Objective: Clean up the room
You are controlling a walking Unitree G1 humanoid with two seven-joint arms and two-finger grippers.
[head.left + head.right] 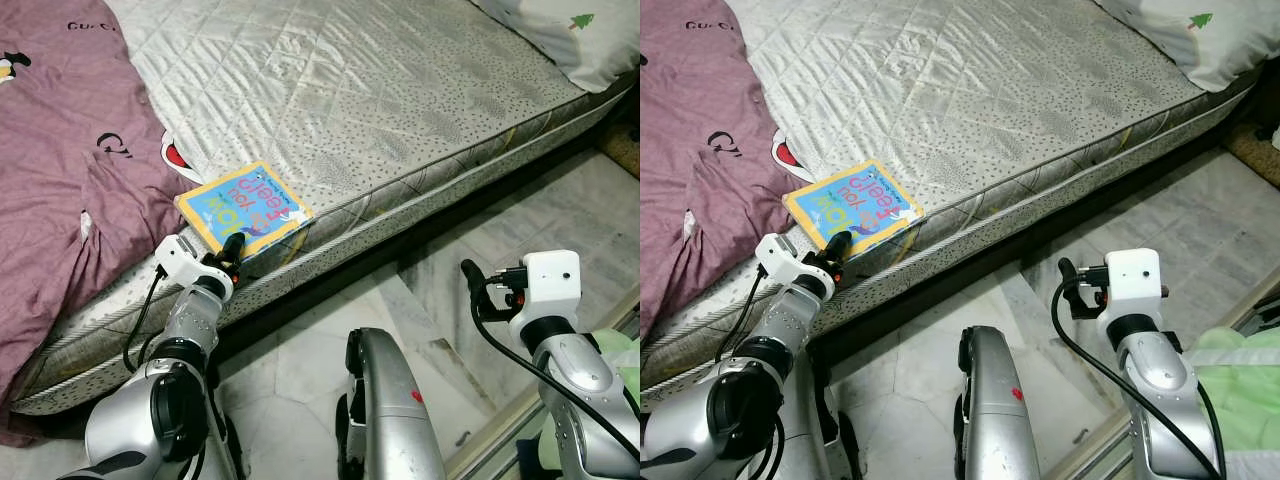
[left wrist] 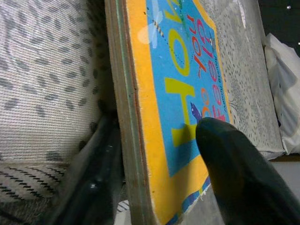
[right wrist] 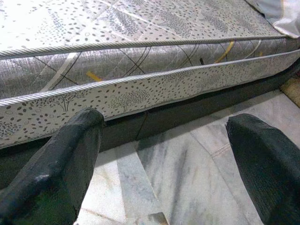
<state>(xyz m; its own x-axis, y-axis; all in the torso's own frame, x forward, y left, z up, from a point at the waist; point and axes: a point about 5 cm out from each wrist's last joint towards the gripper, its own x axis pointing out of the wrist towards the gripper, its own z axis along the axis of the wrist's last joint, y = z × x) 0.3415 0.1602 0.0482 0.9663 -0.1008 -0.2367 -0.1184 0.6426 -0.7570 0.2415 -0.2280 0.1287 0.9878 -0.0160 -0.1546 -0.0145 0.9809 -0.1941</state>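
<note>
A children's board book with a yellow and blue cover lies at the near edge of the grey quilted mattress, one corner overhanging. My left gripper is shut on the book's near edge. In the left wrist view one black finger presses on the cover and the other sits under the thick board edge. My right gripper hovers open above the marble floor, facing the mattress side, with nothing between its fingers.
A purple blanket covers the bed's left part and hangs over the edge. A white pillow lies at the far right corner. The marble floor runs along the bed. Something green sits at the lower right.
</note>
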